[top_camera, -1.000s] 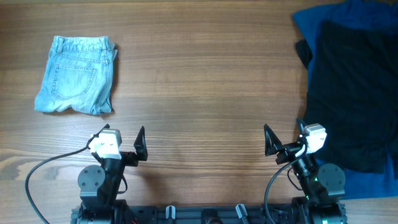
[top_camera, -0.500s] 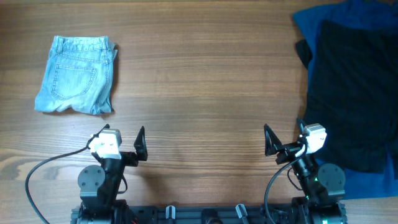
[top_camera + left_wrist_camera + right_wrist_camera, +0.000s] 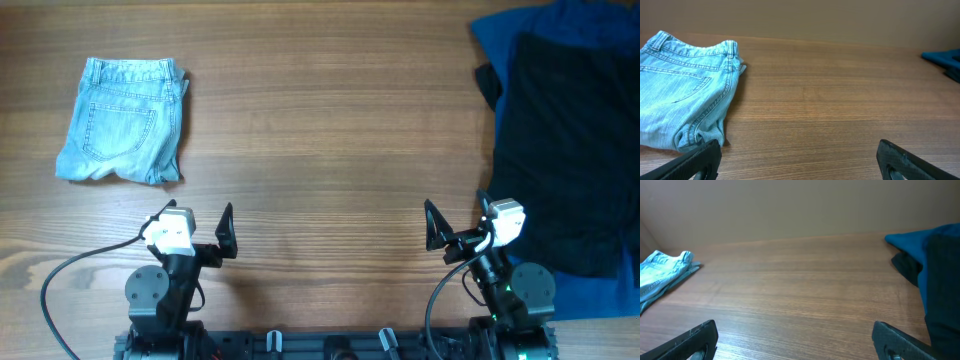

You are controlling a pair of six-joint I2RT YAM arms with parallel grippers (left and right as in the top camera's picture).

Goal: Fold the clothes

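Observation:
The clothes lie in two places. Folded light-blue denim shorts rest at the table's far left, also seen close in the left wrist view. Large black shorts are spread at the right on top of a royal-blue garment; the right wrist view shows both, black over blue. My left gripper sits open near the front edge, below the denim shorts, with only bare wood between its fingers. My right gripper is open too, just left of the black shorts, holding nothing.
The wooden table stretches between the two piles. The blue garment also runs under the black shorts to the front right, beside the right arm's base. A plain wall stands behind the table's far edge.

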